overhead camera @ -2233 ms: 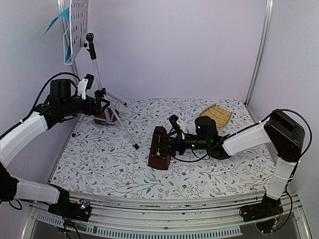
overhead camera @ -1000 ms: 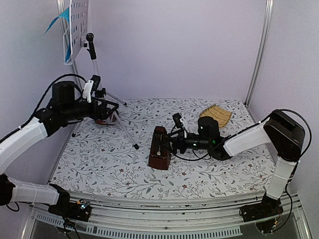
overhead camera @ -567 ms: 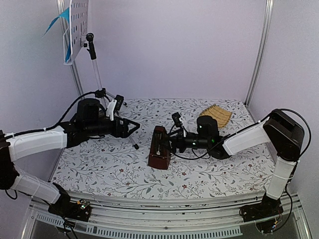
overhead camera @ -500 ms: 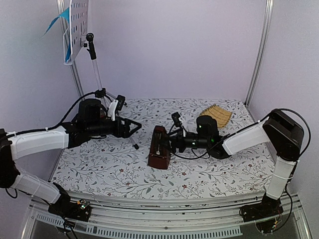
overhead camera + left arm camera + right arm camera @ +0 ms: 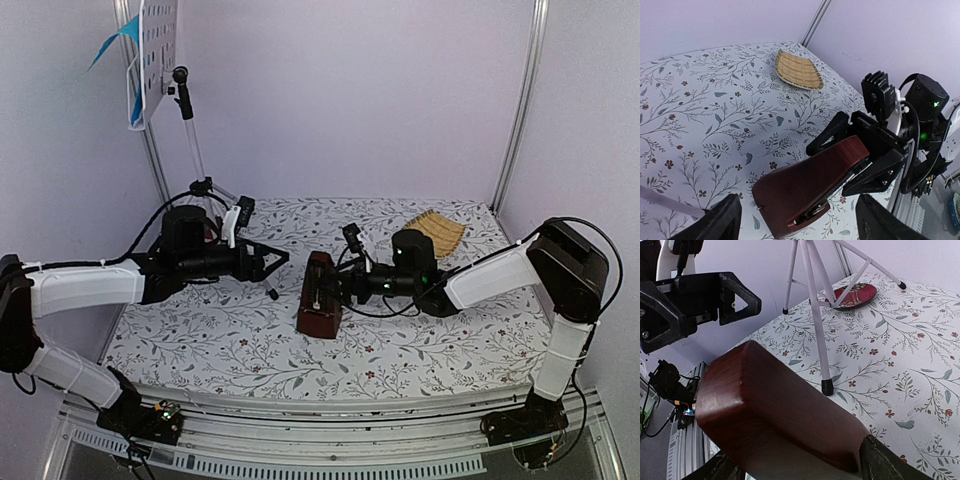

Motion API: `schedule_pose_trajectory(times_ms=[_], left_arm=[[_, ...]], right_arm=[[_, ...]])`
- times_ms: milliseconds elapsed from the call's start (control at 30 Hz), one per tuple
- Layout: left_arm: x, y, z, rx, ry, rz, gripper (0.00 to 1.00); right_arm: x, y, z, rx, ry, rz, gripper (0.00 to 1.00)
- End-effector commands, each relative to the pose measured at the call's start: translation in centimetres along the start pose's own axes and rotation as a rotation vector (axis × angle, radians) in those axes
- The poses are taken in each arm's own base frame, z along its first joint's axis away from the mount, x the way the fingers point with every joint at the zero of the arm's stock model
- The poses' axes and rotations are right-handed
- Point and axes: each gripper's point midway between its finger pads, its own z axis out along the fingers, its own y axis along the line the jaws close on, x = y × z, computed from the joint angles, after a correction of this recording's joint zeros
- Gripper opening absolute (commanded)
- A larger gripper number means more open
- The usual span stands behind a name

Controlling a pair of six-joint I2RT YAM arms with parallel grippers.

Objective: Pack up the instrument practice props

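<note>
Right end effector [image 5: 338, 283] clasps metronome [image 5: 318, 305]; woven tray [image 5: 434, 232] well apart.

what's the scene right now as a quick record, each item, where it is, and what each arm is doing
metronome: standing upright, mid table
right arm: jaws either side of the metronome's narrow end; grip unclear
left arm: jaws open, empty, pointed at the metronome, apart from it
music stand: upright, back left
sheets: on the stand's desk
woven tray: back right
</note>
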Motion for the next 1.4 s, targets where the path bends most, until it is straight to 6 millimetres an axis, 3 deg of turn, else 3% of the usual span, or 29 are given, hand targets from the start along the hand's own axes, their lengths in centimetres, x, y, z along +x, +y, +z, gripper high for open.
schedule_pose_trajectory(times_ms=[0, 267, 400, 467, 667, 767, 933, 1033, 1167, 1367], left_arm=[[0.5, -1.1, 0.7, 0.053, -0.003, 0.013, 0.8], [1.1, -1.1, 0.9, 0.053, 0.004, 0.011, 0.8], [0.9, -1.3, 0.6, 0.057, -0.016, 0.026, 0.84], [0.9, -1.5, 0.3, 0.066, -0.028, 0.043, 0.87], [1.6, -2.8, 0.8, 0.055, -0.034, 0.131, 0.93], [2.0, -3.5, 1.5, 0.05, -0.044, 0.153, 0.94], [3.2, -1.8, 4.1, -0.024, 0.005, 0.139, 0.94], [3.6, -2.4, 5.4, -0.007, 0.029, 0.162, 0.94], [4.4, -3.3, 6.5, 0.011, 0.055, 0.192, 0.94], [5.2, -2.6, 6.8, -0.038, 0.082, 0.206, 0.91]], right_arm=[[-1.2, -1.0, 0.3, 0.041, -0.02, 0.006, 0.79], [-1.5, -0.6, 0.1, 0.025, -0.023, -0.01, 0.84], [-2.1, 0.5, -0.4, -0.012, -0.028, -0.046, 0.95], [-2.6, 0.9, -1.1, -0.014, -0.039, -0.069, 1.0], [-4.1, 1.2, -4.2, 0.073, -0.038, -0.135, 0.99], [-4.5, 0.5, -6.3, 0.162, -0.037, -0.157, 0.99], [-5.1, -2.6, -10.0, 0.312, -0.053, -0.081, 0.99], [-5.3, -3.6, -11.5, 0.356, -0.091, -0.035, 0.99], [-5.1, -4.6, -12.2, 0.391, -0.11, -0.013, 0.99], [-5.1, -4.8, -11.5, 0.367, -0.122, 0.009, 0.99]])
